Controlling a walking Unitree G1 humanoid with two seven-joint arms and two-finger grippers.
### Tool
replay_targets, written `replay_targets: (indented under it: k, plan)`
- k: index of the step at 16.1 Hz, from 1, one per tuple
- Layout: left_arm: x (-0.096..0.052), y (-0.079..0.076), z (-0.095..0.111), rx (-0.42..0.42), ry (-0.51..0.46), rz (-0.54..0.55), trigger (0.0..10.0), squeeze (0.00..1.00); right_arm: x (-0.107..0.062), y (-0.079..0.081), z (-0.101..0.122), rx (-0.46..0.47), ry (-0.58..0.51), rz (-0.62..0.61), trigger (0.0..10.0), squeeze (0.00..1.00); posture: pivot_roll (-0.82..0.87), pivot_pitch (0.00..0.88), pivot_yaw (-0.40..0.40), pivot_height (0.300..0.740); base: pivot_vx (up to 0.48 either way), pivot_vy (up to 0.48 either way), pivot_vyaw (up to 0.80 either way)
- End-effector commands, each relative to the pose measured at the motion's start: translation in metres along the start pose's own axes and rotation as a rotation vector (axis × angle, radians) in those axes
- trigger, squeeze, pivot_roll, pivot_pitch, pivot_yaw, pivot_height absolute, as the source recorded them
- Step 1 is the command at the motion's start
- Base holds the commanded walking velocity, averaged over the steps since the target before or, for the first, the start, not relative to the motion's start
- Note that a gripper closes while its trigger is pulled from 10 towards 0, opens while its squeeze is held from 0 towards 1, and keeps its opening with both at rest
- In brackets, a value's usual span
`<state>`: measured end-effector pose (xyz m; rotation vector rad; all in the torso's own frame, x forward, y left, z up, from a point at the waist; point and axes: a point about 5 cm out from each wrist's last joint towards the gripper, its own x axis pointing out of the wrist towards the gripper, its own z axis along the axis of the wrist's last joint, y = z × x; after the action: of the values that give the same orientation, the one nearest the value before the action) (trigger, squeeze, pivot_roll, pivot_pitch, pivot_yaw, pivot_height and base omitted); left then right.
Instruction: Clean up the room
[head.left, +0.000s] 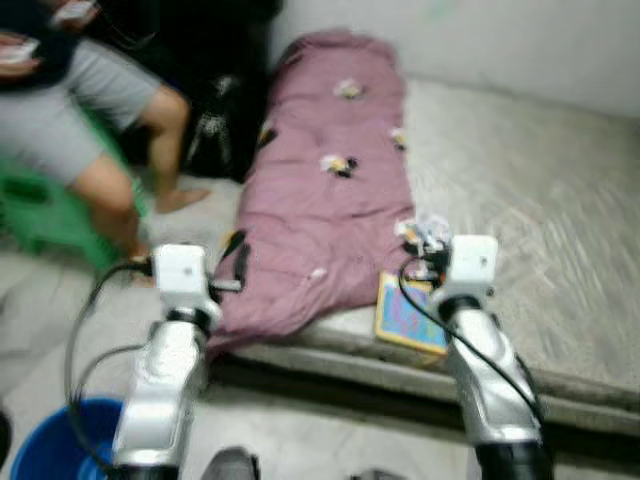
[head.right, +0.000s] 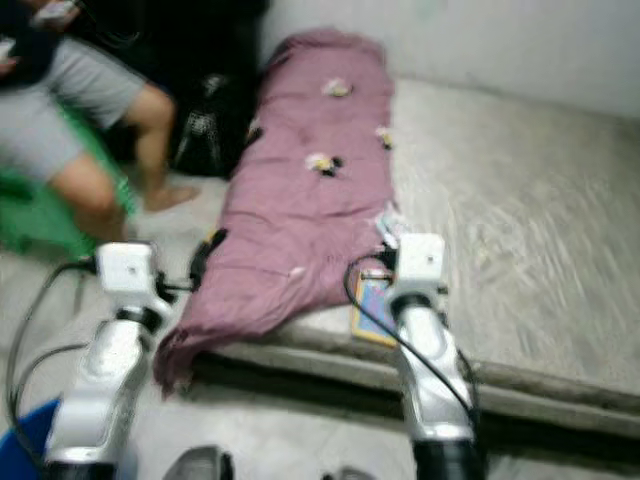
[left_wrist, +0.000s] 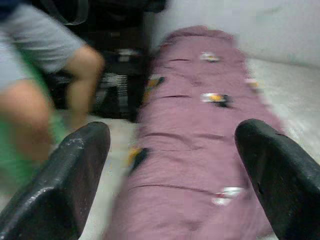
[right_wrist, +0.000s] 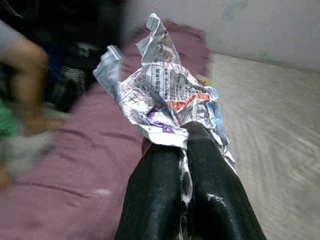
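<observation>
My right gripper (right_wrist: 182, 145) is shut on a crumpled sheet of printed paper (right_wrist: 160, 90), held up over the near edge of the purple blanket (head.left: 320, 200); the same paper (head.left: 425, 232) pokes out above my right wrist. Small scraps of litter (head.left: 338, 164) lie scattered along the blanket, with another scrap (head.left: 347, 89) near its far end. My left gripper (left_wrist: 172, 175) is open, its fingers (left_wrist: 75, 170) spread wide, hovering off the blanket's near left corner with nothing between them.
The blanket lies on a grey mattress (head.left: 540, 220) on a low bed base. A colourful booklet (head.left: 408, 315) rests at the mattress's front edge. A person sits on a green stool (head.left: 40, 215) at the left, legs (head.left: 150, 130) near a black bag (head.left: 215, 125). A blue bucket (head.left: 50, 445) stands by my left arm.
</observation>
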<state>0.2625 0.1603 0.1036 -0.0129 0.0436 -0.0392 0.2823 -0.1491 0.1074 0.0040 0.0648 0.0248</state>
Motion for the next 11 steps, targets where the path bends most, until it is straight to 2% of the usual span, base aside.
replay_targets:
  k: [1,11]
  plan:
    - [0.0008,-0.0048,0.0024,-0.010,-0.014,-0.004,10.0,0.00,-0.0004,-0.0070,0.0010,-0.012,-0.002,-0.017,10.0,0.00,-0.01,0.035,-0.081,0.740,0.000,0.000,0.80]
    - [0.0018,-0.0065,0.0028,0.005,-0.019,-0.010,10.0,0.00,-0.0003,-0.0059,0.0009,-0.009,0.000,-0.010,10.0,0.00,-0.01,0.034,-0.083,0.740,0.000,0.000,0.80]
